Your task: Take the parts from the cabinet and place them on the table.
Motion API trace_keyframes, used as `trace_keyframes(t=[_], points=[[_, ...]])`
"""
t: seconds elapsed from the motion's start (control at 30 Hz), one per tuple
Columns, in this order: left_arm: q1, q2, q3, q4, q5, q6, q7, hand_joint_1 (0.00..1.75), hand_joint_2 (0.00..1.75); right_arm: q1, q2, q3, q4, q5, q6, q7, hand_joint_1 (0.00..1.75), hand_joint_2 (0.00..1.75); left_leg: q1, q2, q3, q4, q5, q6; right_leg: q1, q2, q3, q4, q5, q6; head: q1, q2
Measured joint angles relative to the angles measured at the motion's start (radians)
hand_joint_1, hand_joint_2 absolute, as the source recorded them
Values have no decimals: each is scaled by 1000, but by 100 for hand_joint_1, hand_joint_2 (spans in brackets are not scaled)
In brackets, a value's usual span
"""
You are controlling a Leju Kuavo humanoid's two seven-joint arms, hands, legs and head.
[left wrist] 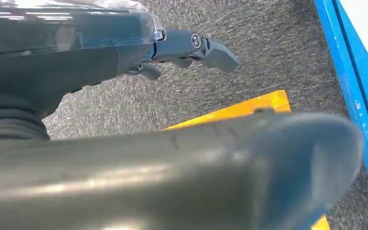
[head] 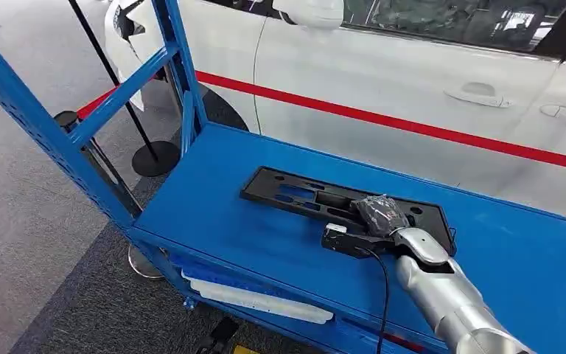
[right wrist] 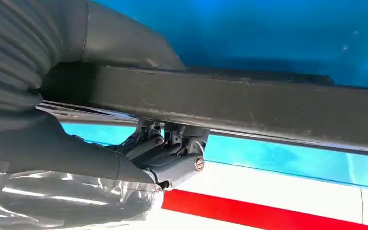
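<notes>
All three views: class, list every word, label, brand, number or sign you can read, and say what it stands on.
None: no readable text in any view.
The black part, blue shelf, white car with its red stripe, and the right hand holding the part carry no legible lettering.

car [head: 413,74] cropped (top edge), robot hand [head: 380,214] fingers hidden

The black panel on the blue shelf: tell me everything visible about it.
The black panel is a long, flat, matte piece that looks like plastic, with rectangular cut-outs and small holes. It lies flat on the blue shelf, running diagonally. The right hand grips its near edge at one end; in the right wrist view that edge passes between thumb and fingers.
</notes>
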Motion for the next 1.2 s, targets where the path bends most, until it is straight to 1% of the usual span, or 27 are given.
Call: trace_keyframes(t=[0.27,0.3,0.4,0.43,0.5,0.53,0.57,0.6,0.7,0.77,0.87,0.97,1.13,1.2], points=[[0,0,18,0,22,3,-24,0,0,0,-2,-3,0,0,1,0,175,175,0,0,0,0,0,0,0,0,0,0,0,0,0,0],[0,0,18,0,23,3,-29,0,175,0,-3,-3,0,0,1,0,175,175,0,0,0,0,0,0,0,0,0,0,0,0,0,0],[0,0,34,0,56,-1,-75,0,175,0,-4,-3,0,2,0,0,175,175,0,0,0,0,0,0,0,0,0,0,0,0,0,0],[-1,0,43,0,65,7,-101,0,175,0,-5,-3,0,2,0,0,175,175,0,0,0,0,0,0,0,0,0,0,0,0,0,0],[-2,0,50,0,69,50,-158,0,175,0,-7,-4,0,2,-2,0,175,175,0,-1,0,0,0,0,0,-1,0,0,0,0,0,0],[-2,-2,50,0,67,76,-188,0,0,0,-8,-4,0,2,-4,-2,175,175,0,-1,0,0,0,0,0,-1,0,0,0,0,0,0],[-4,-3,52,0,69,75,-215,0,0,0,-11,-5,0,2,-5,-3,175,175,0,-1,0,0,0,0,0,-1,0,0,0,0,0,0],[-6,-3,56,0,72,48,-236,0,0,0,-13,-5,0,2,-6,-6,175,175,0,-1,0,0,0,0,0,-1,0,0,0,0,0,0],[-12,-3,67,0,76,18,-246,0,0,1,-15,-6,0,4,-6,-10,175,175,0,-1,0,0,0,0,0,-1,0,0,0,0,0,0],[-15,-3,71,0,72,20,-230,0,0,1,-16,-6,0,6,-8,-10,175,175,0,-1,0,0,0,0,0,-1,1,0,0,0,0,0],[-17,-2,75,0,66,31,-167,0,0,0,-15,-7,-2,11,-8,-9,175,175,0,-1,0,0,0,0,0,-1,1,0,0,0,0,0],[-16,0,76,0,51,36,-142,0,0,-1,-16,-11,-5,14,-7,-8,175,175,0,-1,0,0,0,0,0,-1,1,0,0,0,0,0],[-7,1,75,0,28,44,-139,0,0,-10,-18,-22,-5,13,-13,-15,175,175,0,-1,0,0,0,0,0,-1,0,0,0,0,0,0],[-2,1,75,0,18,60,-144,0,0,-20,-22,-26,-6,13,-13,-18,175,175,0,-1,0,0,0,0,0,-1,0,0,0,0,0,0]])
